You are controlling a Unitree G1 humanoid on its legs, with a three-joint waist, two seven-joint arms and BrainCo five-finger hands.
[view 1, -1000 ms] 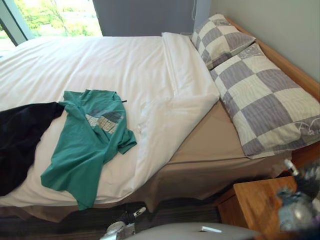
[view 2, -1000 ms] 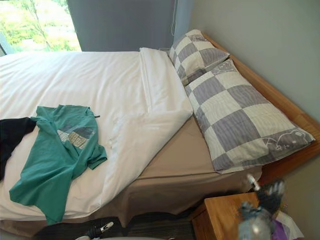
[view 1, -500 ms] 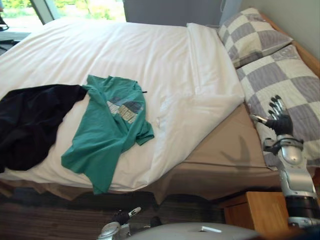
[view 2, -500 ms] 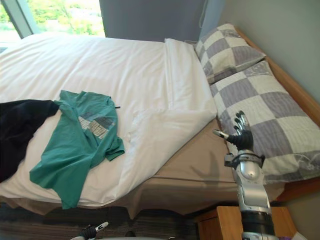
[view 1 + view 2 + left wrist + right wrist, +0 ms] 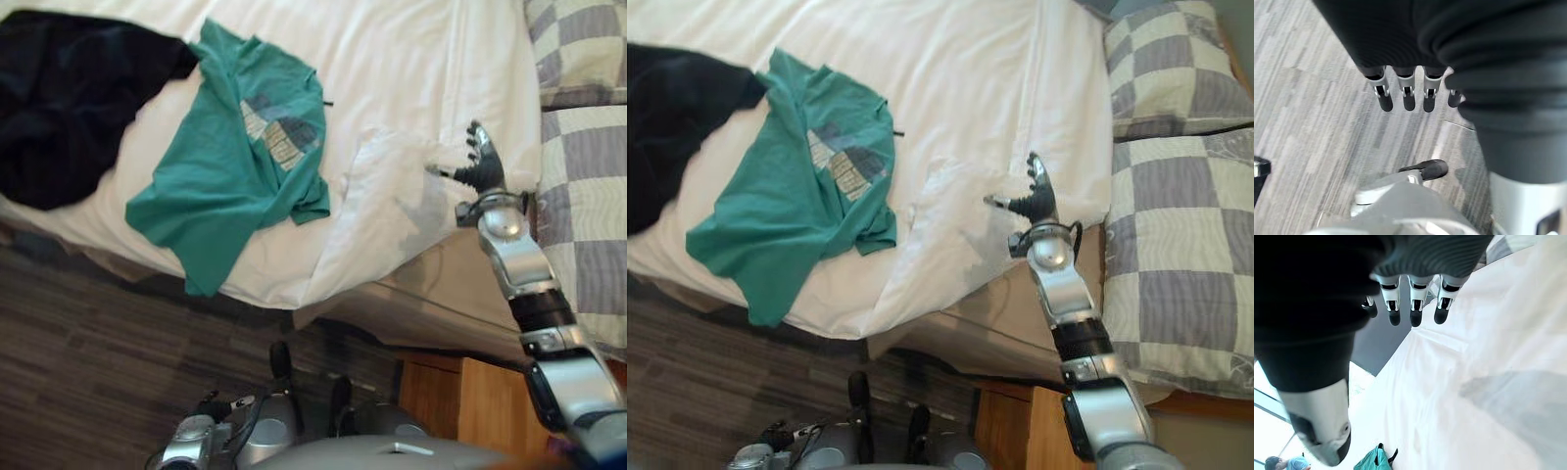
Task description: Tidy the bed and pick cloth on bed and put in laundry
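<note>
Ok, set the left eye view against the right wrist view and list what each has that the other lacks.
Extra in the left eye view: the crumpled black garment, the wooden bedside table and the grey striped carpet. Extra in the right wrist view: a bright window and a person in a blue top. Shared: the white duvet, the green printed T-shirt and the open right hand above the duvet.

grey striped carpet (image 5: 93,338); wooden bedside cabinet (image 5: 453,403)

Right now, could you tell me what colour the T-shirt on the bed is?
The T-shirt is teal green, best seen in the left eye view.
</note>
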